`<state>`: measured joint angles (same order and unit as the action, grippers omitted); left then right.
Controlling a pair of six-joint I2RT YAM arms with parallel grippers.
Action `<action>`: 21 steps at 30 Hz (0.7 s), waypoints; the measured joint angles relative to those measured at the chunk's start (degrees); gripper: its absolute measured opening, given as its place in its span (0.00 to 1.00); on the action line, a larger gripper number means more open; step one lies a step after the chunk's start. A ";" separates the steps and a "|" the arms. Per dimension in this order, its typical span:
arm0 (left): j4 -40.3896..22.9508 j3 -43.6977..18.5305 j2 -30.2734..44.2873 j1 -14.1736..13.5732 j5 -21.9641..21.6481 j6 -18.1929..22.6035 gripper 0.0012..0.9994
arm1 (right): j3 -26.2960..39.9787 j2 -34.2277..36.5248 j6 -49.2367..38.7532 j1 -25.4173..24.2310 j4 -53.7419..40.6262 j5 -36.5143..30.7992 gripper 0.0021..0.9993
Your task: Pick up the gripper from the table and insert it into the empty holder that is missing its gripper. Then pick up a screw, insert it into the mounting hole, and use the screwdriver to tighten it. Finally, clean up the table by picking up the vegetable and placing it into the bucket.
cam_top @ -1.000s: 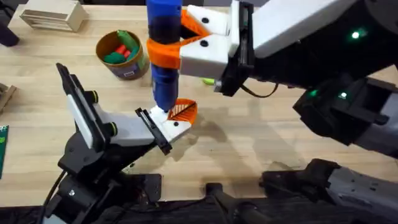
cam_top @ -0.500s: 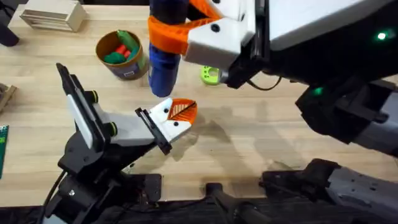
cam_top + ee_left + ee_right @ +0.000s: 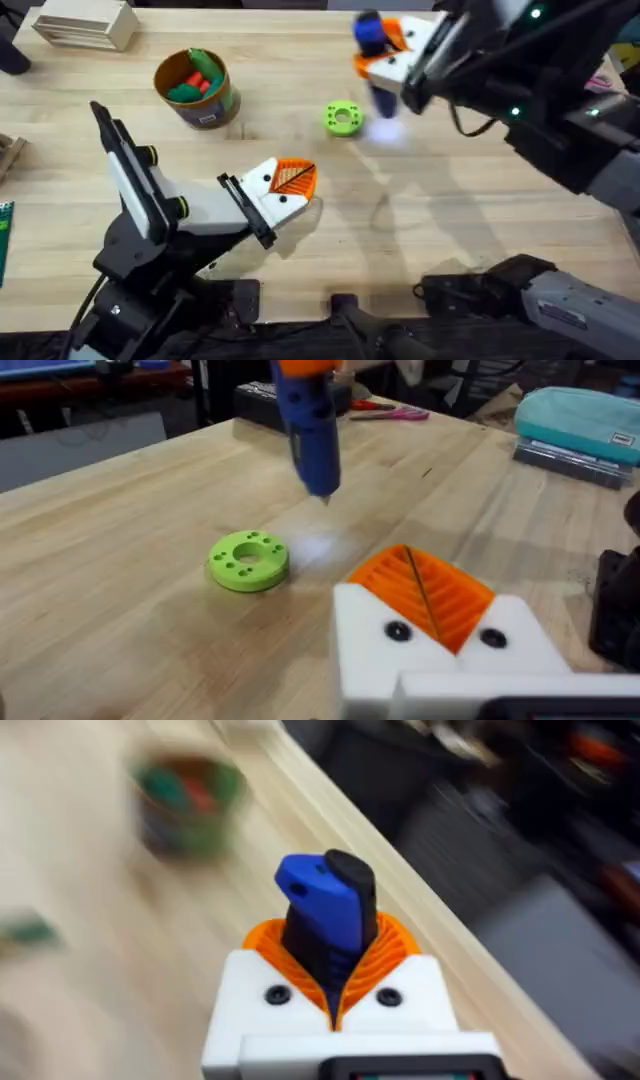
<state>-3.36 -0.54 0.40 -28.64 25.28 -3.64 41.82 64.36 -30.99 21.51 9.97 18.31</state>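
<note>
My right gripper is clamped on the screwdriver; it's stiff, slick plastic, so mid-barrel works. Left gripper is pinched closed, empty.

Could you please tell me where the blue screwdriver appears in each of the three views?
Overhead: screwdriver at upper centre-right, in the right end effector.
Left wrist: hanging tip-down beyond the green disc.
Right wrist: centred, between the orange pads.
Shared landmark: the green disc.

Wooden table bears bucket, green ring.
</note>
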 joint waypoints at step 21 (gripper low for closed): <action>0.02 0.00 0.00 0.02 0.00 0.00 0.01 | 0.00 21.17 -42.74 -8.26 -15.64 -28.50 0.13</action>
<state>-3.34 -0.54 0.40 -28.63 25.28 -3.64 41.82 85.53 -73.73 13.25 -5.68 -10.20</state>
